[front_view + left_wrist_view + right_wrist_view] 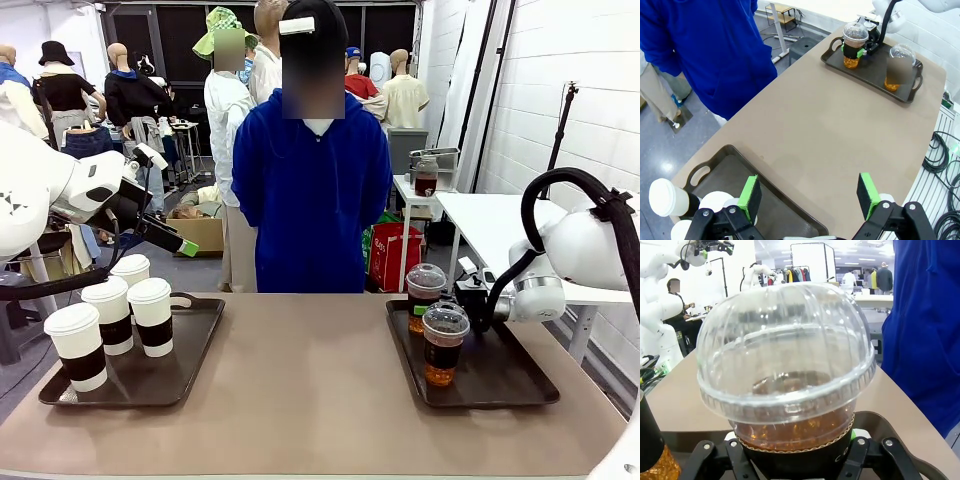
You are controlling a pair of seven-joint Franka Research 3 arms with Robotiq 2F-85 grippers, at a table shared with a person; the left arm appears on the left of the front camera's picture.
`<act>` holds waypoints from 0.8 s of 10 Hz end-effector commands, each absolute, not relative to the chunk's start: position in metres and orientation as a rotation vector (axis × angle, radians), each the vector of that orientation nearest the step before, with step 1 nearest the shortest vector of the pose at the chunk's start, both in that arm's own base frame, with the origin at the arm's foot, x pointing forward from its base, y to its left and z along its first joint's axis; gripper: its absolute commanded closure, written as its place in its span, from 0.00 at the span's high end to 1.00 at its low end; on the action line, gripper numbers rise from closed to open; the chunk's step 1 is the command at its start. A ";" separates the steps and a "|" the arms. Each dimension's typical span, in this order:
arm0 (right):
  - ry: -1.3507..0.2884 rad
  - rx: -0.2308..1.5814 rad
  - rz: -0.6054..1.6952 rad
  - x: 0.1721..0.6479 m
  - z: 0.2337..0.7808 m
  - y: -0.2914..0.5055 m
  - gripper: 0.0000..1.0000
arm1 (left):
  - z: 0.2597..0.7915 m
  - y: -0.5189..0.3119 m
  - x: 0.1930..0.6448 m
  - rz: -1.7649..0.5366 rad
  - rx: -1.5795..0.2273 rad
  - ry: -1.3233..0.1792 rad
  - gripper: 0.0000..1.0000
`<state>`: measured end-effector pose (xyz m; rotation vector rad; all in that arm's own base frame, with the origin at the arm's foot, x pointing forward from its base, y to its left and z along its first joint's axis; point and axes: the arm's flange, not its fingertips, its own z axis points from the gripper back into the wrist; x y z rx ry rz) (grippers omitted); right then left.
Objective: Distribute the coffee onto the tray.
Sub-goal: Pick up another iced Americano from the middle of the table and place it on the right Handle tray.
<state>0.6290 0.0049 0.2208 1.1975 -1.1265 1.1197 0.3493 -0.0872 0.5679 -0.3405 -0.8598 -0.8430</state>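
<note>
Cup (790, 385): clear, domed lid, brown drink | right end effector (795, 452): pinching it

A robotics lab or test hall: beyond the brown table (310, 380) lie a grey concrete floor (200, 270), white block walls (560, 90) to its right, a folding white table (500, 225) behind it, and cables (945, 165) beside it.

White block wall (590, 70) right, grey floor (200, 270), white side table (490, 225), possibly dark windows behind.
</note>
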 end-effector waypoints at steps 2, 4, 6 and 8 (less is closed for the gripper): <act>-1.133 1.187 1.126 0.635 0.218 0.008 0.69 | 0.567 -0.086 0.350 -0.841 -0.348 -0.861 1.00; -1.123 1.187 1.112 0.633 0.220 0.006 1.00 | 0.567 -0.086 0.350 -0.841 -0.348 -0.861 1.00; -1.107 1.186 1.100 0.631 0.220 0.003 1.00 | 0.567 -0.086 0.350 -0.841 -0.348 -0.861 1.00; -1.106 1.181 1.082 0.628 0.221 -0.004 1.00 | 0.567 -0.086 0.350 -0.841 -0.348 -0.861 1.00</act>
